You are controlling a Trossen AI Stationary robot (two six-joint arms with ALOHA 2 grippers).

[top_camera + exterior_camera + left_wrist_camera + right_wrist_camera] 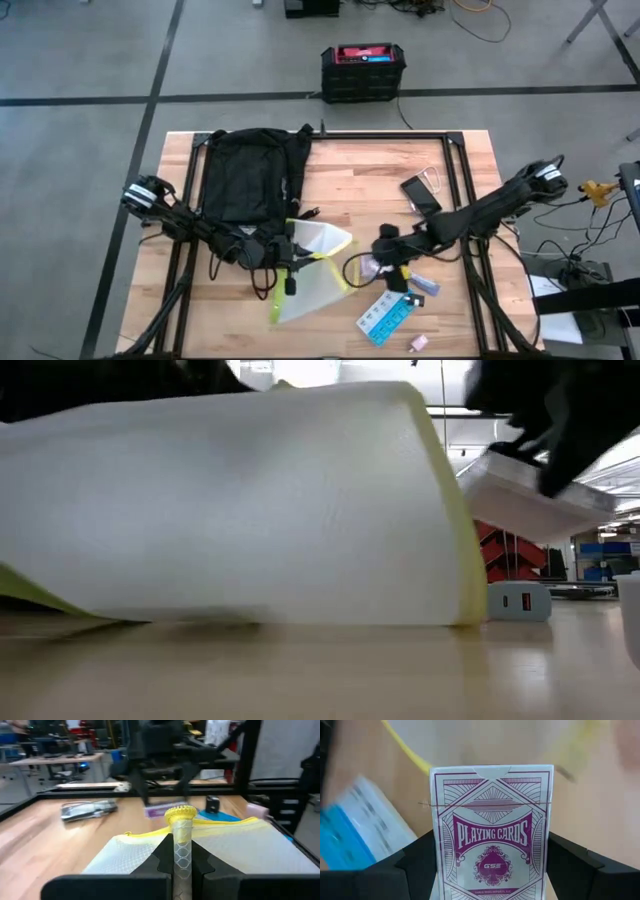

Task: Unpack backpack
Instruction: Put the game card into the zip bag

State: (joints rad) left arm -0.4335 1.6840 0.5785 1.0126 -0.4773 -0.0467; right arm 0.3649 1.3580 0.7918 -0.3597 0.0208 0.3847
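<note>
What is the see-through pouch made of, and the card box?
Pouch: probably soft plastic mesh, whitish with yellow edging; a net pattern shows where the left hand pinches it. Card box: looks like smooth printed cardboard, with a folded flap.

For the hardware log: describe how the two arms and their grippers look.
Both arms are dark, near black, built of slim jointed links with rounded joint housings and black cables alongside. The left gripper ends in two matte black, angular fingers. The right gripper has the same black, blocky fingers. White markings are visible near the shoulders of both arms.
</note>
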